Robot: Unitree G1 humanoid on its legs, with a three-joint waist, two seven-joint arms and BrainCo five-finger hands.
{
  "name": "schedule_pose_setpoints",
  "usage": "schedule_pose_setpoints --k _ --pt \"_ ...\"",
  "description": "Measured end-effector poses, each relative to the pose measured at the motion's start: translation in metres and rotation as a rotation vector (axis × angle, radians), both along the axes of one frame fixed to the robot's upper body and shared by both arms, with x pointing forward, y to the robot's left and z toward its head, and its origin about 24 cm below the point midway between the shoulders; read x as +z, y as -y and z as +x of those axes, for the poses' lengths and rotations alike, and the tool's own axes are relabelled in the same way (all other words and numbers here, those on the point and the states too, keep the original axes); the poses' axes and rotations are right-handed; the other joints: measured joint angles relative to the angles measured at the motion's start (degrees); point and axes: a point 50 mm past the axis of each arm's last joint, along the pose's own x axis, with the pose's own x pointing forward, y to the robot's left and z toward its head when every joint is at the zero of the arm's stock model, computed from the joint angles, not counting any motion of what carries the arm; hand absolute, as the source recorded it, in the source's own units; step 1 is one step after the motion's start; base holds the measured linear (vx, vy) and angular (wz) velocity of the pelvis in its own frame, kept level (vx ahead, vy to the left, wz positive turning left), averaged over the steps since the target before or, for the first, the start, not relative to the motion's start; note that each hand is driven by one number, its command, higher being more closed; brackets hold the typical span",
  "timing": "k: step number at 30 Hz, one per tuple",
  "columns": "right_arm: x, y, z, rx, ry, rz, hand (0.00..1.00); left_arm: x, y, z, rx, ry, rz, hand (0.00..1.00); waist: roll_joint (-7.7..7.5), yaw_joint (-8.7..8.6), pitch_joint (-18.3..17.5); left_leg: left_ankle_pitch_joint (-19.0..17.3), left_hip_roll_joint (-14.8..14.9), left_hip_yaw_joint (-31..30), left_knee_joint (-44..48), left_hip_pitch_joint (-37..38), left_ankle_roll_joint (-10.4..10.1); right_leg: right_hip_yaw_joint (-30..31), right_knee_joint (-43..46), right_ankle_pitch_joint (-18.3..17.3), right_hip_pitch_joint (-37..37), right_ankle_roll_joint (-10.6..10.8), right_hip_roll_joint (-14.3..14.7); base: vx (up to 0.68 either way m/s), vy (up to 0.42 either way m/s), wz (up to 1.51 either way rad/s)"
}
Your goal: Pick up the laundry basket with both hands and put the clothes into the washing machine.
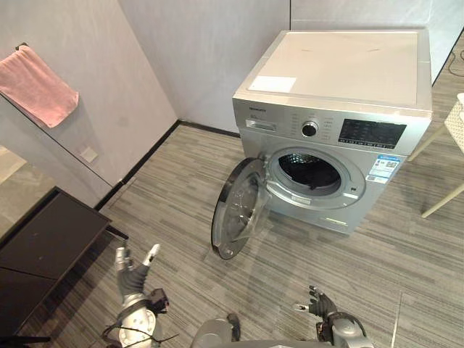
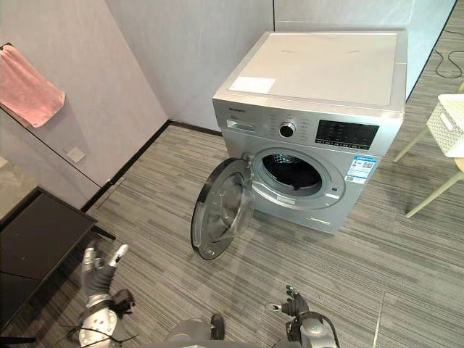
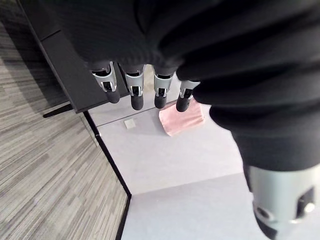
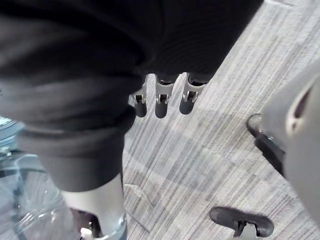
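Holds nothing in left hand [image 1: 132,278] or right hand [image 1: 321,303], fingers loosely straight above the grey floor [image 1: 174,190]. Faces washing machine [image 1: 341,109], round door [image 1: 238,209] swung open leftward. Leaves white basket [image 2: 451,123] untouched at far right, well apart.

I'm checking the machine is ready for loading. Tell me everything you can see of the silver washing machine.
The silver front-loading washing machine stands on the grey striped floor, its back near the grey wall. Its top is pale. The front carries a round knob, a dark display panel and a blue-and-white sticker. The round dark-rimmed glass door hangs open toward the robot's left, showing a dark drum; its contents cannot be told.
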Motion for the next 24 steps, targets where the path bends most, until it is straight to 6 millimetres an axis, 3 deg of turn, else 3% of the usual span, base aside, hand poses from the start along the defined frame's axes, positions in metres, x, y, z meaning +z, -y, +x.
schedule_pose_setpoints --k 2,5,7,9,12,13,15,16,18,21,24 --pt "0.0 0.004 -0.003 -0.017 -0.005 -0.004 0.0 -0.001 0.0 0.002 -0.006 -0.003 -0.005 0.0 0.39 -1.37 -0.28 -0.83 -0.61 0.7 -3.47 1.53 -0.99 0.25 -0.51 1.14 -0.84 1.31 -0.62 -0.03 0.258 0.02" --pt "0.003 0.01 0.002 -0.033 0.017 -0.016 0.0 -0.008 -0.001 0.021 -0.035 -0.002 -0.051 0.0 1.92 -2.91 -0.78 -2.69 -1.58 2.47 -8.54 1.6 0.15 1.09 -2.47 4.03 -3.44 3.03 -0.59 -0.07 0.301 -0.15" --pt "0.014 -0.003 0.027 0.028 0.101 -0.004 0.0 -0.014 -0.011 0.043 -0.037 -0.012 -0.101 0.0 0.16 -3.13 1.22 -3.16 -2.49 6.65 -8.9 0.95 0.88 5.07 -4.48 7.39 -6.73 3.41 -0.71 -0.15 0.239 -0.79" --pt "0.027 -0.01 0.051 0.078 0.184 -0.006 0.0 -0.005 -0.02 0.065 -0.037 0.034 -0.115 0.0 -1.08 -3.7 2.72 -3.61 -2.72 8.89 -8.22 -1.53 1.61 7.52 -5.09 9.82 -10.25 3.14 -0.71 -0.14 0.141 -0.69" --pt "0.064 -0.028 0.105 0.151 0.383 -0.009 0.0 0.048 -0.038 0.144 -0.06 0.213 -0.122 0.0 -3.54 -4.32 7.4 -2.84 -2.27 11.89 -5.63 -10.34 2.73 10.72 -6.48 14.43 -19.34 1.92 -0.1 -0.18 0.057 -0.43" --pt "0.069 -0.03 0.112 0.156 0.409 -0.009 0.0 0.061 -0.04 0.16 -0.067 0.239 -0.128 0.0 -3.85 -4.34 8.39 -2.43 -2.15 12.2 -5.55 -11.34 2.8 10.98 -6.91 15.26 -20.35 1.6 0.21 -0.13 -0.002 -0.31" --pt "0.089 -0.047 0.135 0.175 0.503 0.006 0.0 0.114 -0.044 0.207 -0.105 0.345 -0.178 0.0 -5.74 -4.6 12.55 -0.91 -1.41 13.41 -5.25 -14.14 3.68 11.63 -9.57 18.1 -22.55 0.79 1.51 -0.09 -0.023 -0.24" --pt "0.092 -0.05 0.138 0.174 0.517 0.012 0.0 0.123 -0.042 0.216 -0.125 0.357 -0.202 0.0 -6.17 -4.75 13.08 -0.79 -1.24 13.44 -5.06 -14.98 3.72 11.61 -10.18 18.53 -23.14 0.67 1.72 -0.06 -0.025 -0.14" --pt "0.098 -0.056 0.144 0.158 0.542 0.022 0.0 0.152 -0.023 0.245 -0.223 0.39 -0.302 0.0 -7.46 -4.8 14.04 -0.38 -0.96 13.59 -5.01 -18.23 3.77 11.69 -11.41 19.79 -25.88 0.3 2.24 -0.01 -0.005 -0.02" --pt "0.106 -0.067 0.152 0.132 0.569 0.067 0.0 0.165 -0.005 0.261 -0.297 0.378 -0.421 0.0 -8.92 -5.83 15.76 -0.19 -0.48 13.18 -4.23 -21.44 3.58 11.25 -12.18 20.35 -28.13 0.08 2.71 0.04 0.001 0.06" --pt "0.109 -0.071 0.156 0.119 0.574 0.092 0.0 0.155 0.021 0.267 -0.333 0.356 -0.545 0.0 -9.19 -6.02 17.67 -0.22 -0.22 13.07 -3.75 -22.05 3.54 11.11 -12.23 20.36 -28.28 0.07 2.87 0.06 0.006 0.08"
